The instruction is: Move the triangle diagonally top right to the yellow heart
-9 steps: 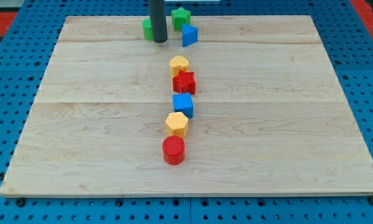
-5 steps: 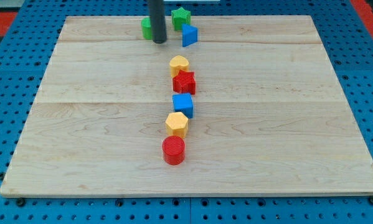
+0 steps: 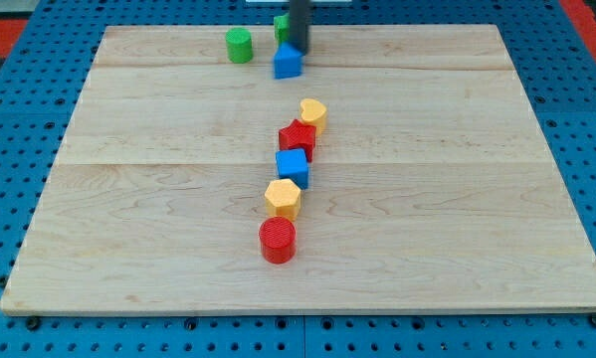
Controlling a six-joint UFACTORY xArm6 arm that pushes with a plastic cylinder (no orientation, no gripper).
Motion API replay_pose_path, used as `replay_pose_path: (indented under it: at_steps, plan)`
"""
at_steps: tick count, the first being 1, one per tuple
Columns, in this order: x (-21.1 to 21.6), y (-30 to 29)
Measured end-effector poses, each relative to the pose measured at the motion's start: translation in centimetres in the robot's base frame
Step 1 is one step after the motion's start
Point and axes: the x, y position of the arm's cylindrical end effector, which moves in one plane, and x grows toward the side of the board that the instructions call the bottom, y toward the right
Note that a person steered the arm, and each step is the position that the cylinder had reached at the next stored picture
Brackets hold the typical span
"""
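Note:
The blue triangle lies near the view's top, just left of centre. My tip is blurred and sits right at the triangle's upper right edge, seemingly touching it. The yellow heart lies below and slightly right of the triangle, against the upper right of the red star. The rod hides most of the green star behind it.
A green cylinder stands left of the triangle. Below the red star a column runs down the board: blue cube, yellow hexagon, red cylinder. The wooden board lies on a blue pegboard.
The rod swung from beside the green cylinder to the right, behind the triangle. The triangle shifted left and slightly down. The yellow heart moved right and down, and the red star turned slightly.

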Motion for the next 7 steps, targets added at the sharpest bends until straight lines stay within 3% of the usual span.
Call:
replay_pose_path:
  at_steps: [1, 2, 5, 6, 7]
  plan:
    - [5.8, -9.5]
    - [7.7, -6.3]
    - [6.1, 18.5]
    - [8.9, 20.7]
    - [16.1, 21.5]
